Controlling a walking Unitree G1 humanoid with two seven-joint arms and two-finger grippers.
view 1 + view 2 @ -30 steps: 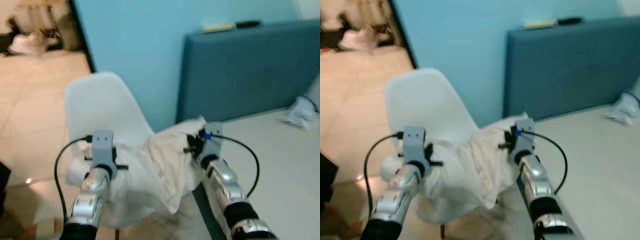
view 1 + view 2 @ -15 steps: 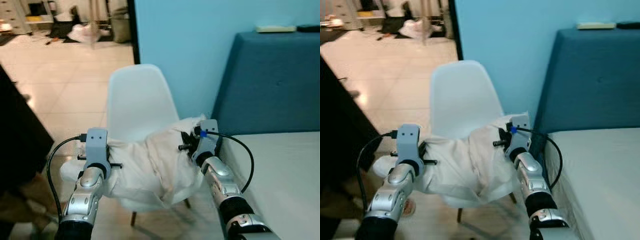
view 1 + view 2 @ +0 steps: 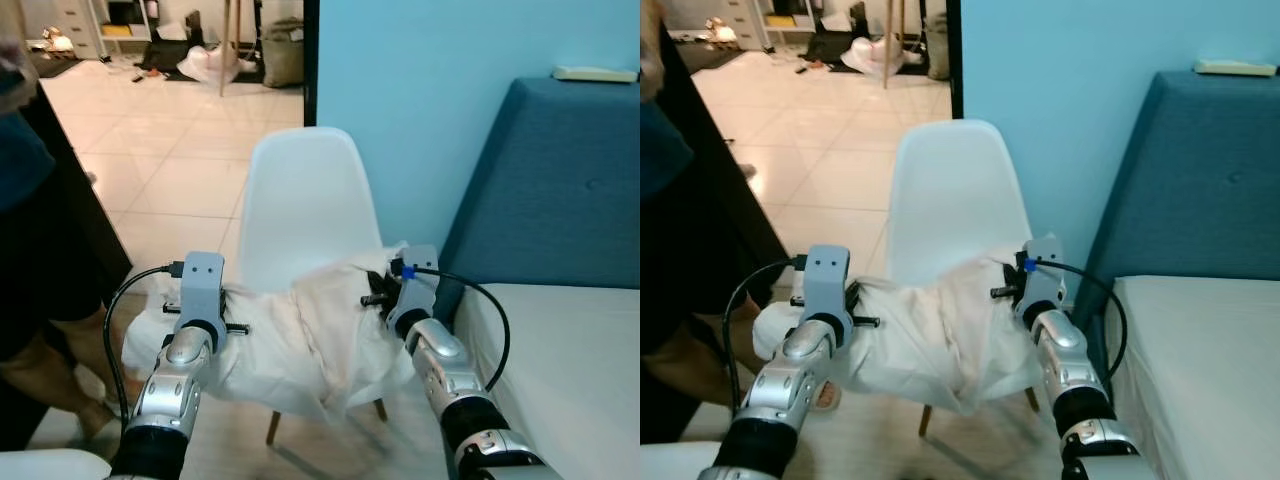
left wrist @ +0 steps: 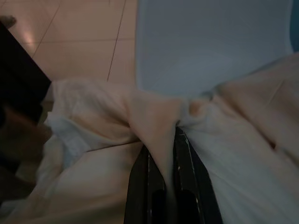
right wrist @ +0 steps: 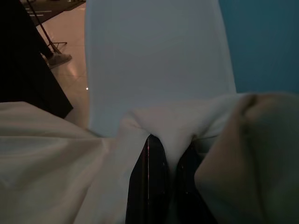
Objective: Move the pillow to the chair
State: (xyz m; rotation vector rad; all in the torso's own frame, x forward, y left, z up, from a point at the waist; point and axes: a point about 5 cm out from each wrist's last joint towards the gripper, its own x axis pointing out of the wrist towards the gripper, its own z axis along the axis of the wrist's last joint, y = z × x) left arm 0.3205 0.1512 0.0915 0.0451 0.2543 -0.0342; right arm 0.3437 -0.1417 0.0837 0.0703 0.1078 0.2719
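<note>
Though dim, hands (image 4: pixel 164 154) clamping pillow (image 3: pixel 300 330).

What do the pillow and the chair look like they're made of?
Pillow: soft off-white woven cloth, matte; it creases and bunches where the left gripper and right gripper pinch it. Chair: probably moulded plastic, a smooth white one-piece shell with a slight sheen; its legs look wooden, though little shows.

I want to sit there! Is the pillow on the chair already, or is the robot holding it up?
Held up: the left gripper and right gripper pinch the sagging pillow before the chair.
</note>
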